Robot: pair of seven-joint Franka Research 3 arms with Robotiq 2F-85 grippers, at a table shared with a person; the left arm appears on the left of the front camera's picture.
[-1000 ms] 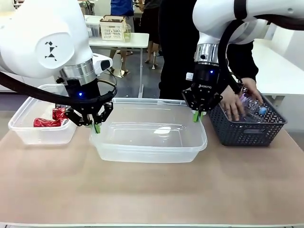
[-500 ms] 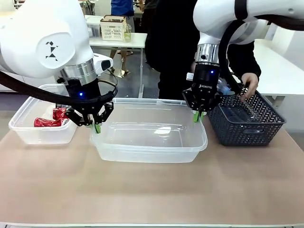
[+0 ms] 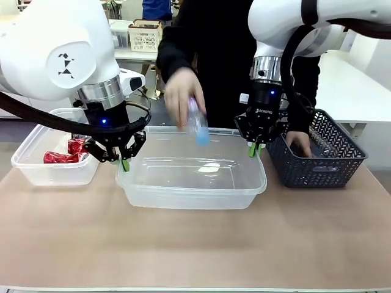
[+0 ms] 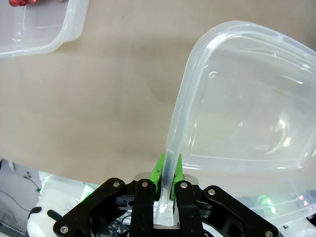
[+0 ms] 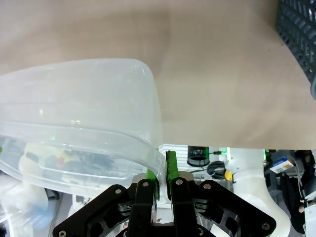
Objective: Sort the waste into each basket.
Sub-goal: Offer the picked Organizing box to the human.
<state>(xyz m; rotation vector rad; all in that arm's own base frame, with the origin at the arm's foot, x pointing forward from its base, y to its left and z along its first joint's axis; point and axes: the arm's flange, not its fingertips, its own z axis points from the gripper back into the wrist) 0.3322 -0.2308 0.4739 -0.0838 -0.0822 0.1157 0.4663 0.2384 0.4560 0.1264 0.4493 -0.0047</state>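
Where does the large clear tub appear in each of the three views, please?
Front: tub centre, left hand and right hand at its ends.
Left wrist: right side, rim in left hand.
Right wrist: left side, rim in right hand.
Shared landmark: the tan table.

The bottle (image 3: 197,124) in the person's raised hand (image 3: 181,91) is a blur, label unreadable. What their other hand (image 3: 299,143) touches inside the lattice basket (image 3: 327,173) by the counter's (image 3: 195,244) right edge can't be made out. The left arm (image 3: 55,55) half-hides the cans (image 3: 58,157).
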